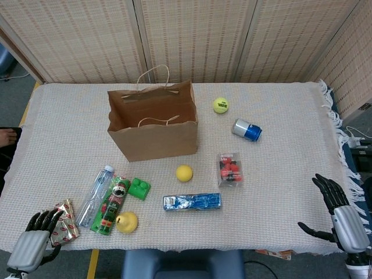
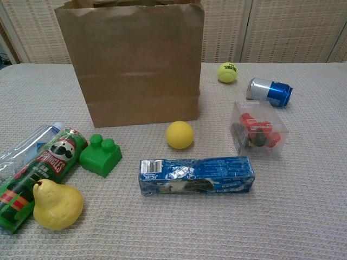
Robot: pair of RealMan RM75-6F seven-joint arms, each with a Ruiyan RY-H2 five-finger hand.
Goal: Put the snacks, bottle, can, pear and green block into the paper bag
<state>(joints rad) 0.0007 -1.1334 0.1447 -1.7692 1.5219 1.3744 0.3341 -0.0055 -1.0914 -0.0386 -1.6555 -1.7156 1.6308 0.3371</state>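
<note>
The paper bag is standing up near the back middle of the table, and its top is wide open. Nothing is sitting inside it that I can see.

The things to pack are lying in front of it. The clear bottle is lying on its side at the front left. The green snack can is lying right next to it, touching it. The yellow pear is sitting at the near end of the green snack can, touching it. The green block is sitting just beside the top end of that snack can. The blue cookie pack is lying flat near the front middle. The shiny red snack bag is lying at the front left corner. The blue can is lying on its side to the right of the bag.

My left hand is hanging at the front left edge. Its fingers are spread and reaching forward and down over the left part of the shiny red snack bag, and it is holding nothing. My right hand is hanging off the front right edge, far from everything. Its fingers are spread wide and it is holding nothing.

A small yellow ball is sitting in front of the bag. A tennis ball is sitting behind the blue can. A clear box with red things inside is sitting between the blue can and the cookie pack.
</note>
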